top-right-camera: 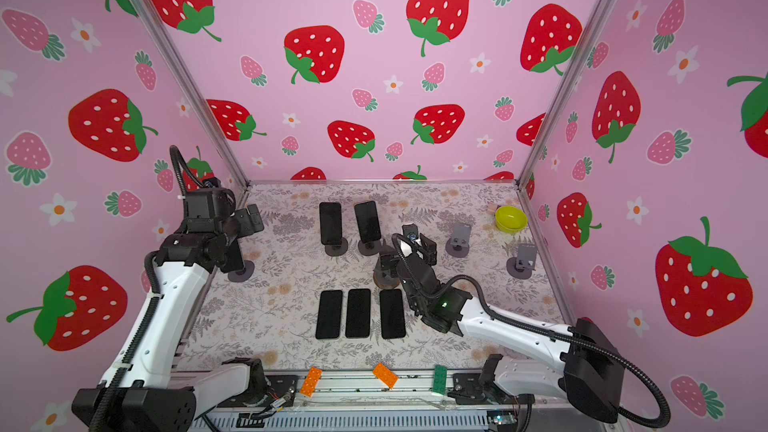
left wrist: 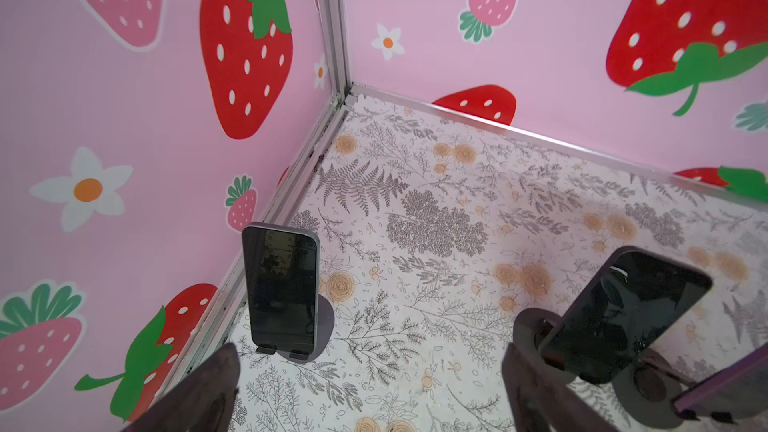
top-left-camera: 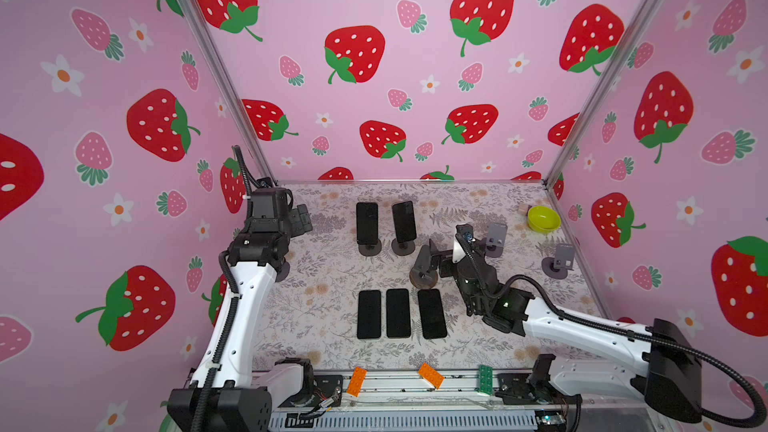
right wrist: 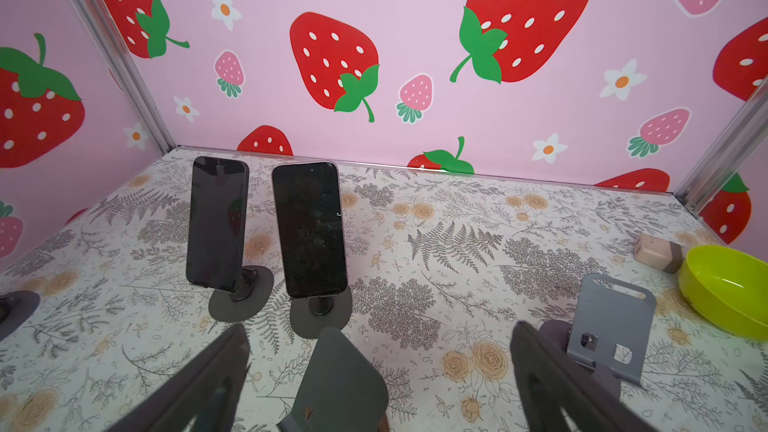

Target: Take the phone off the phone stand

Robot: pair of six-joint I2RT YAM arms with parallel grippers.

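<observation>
The table with the pale floral cover [top-left-camera: 324, 272] carries six phones, and three of them are in stands. One black glossy phone [left wrist: 282, 292] leans upright in a round dark phone stand [left wrist: 328, 328] just beside the left edge of the table. A second upright black phone [top-left-camera: 367, 224] and a third upright black phone [top-left-camera: 404, 222] stand side by side near the far edge, a little left of the middle, each in its own round stand. A row of three flat black phones [top-left-camera: 398, 313] lies near the front edge, close together but not overlapping.

The left gripper [left wrist: 370, 351] hangs above the table near the left edge. Its jaws are spread wide with nothing between them, and it does not touch the phone below.

The right gripper [right wrist: 380, 332] is over the middle of the table, also spread wide and gripping nothing. An empty dark grey stand [right wrist: 336, 376] is below its fingers and, as far as I can see, touches neither one.

Two empty light grey stands, one [top-left-camera: 494, 238] right of the middle and one [top-left-camera: 559, 261] by the right edge, are well apart. A lime green plastic bowl [top-left-camera: 543, 219] sits in the far right corner, with a small beige block [right wrist: 656, 251] just beside it.
</observation>
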